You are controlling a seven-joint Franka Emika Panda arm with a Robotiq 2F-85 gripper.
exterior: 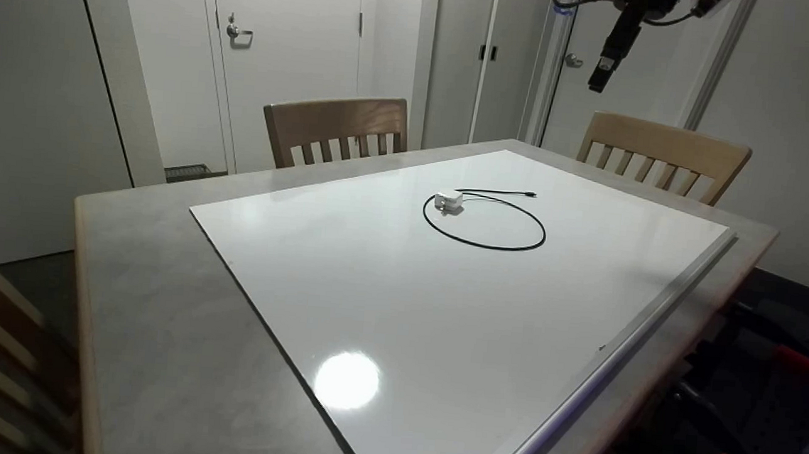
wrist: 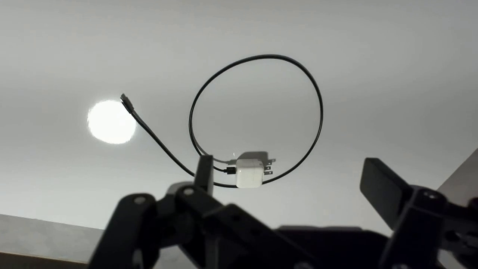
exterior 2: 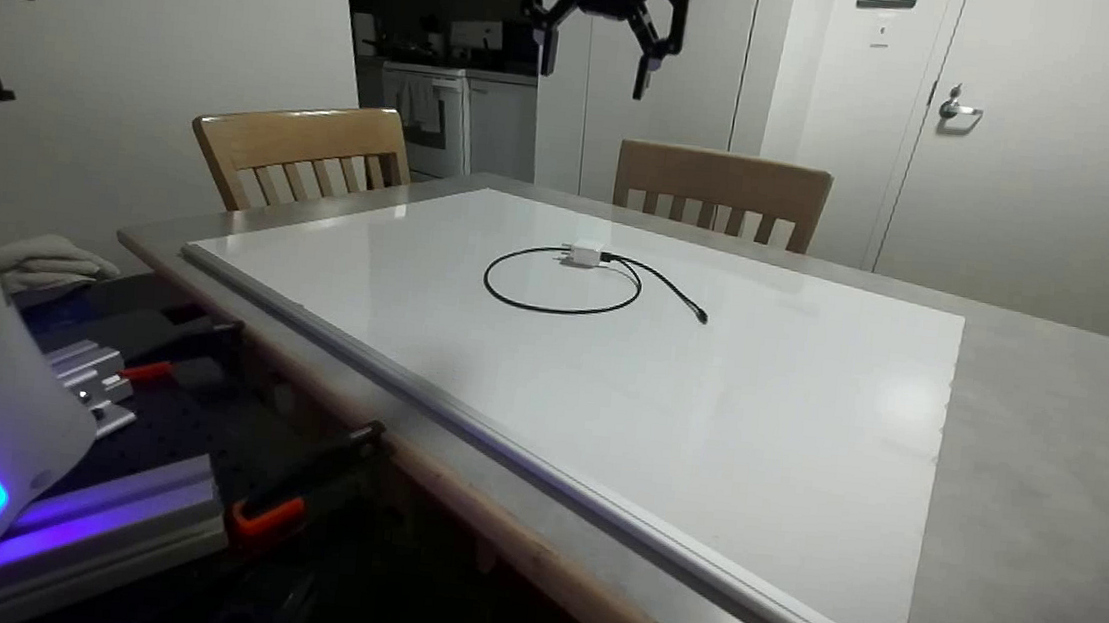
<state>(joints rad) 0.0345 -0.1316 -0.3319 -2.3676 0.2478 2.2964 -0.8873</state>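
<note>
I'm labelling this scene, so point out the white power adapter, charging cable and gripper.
White power adapter [wrist: 249, 174], wrist view, middle of its body.
Charging cable [wrist: 269, 56], wrist view, top of its loop.
Gripper [exterior 2: 593, 81], an exterior view, midway between its fingertips.

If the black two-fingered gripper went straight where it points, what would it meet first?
Probably the looped black cable or the glossy white board inside its loop, near the blocky white charger; depth is unclear.

Beyond the wide-spread end effector [wrist: 287, 164], a looped black cable [wrist: 269, 56] is plugged into a white charger [wrist: 249, 173].
</note>
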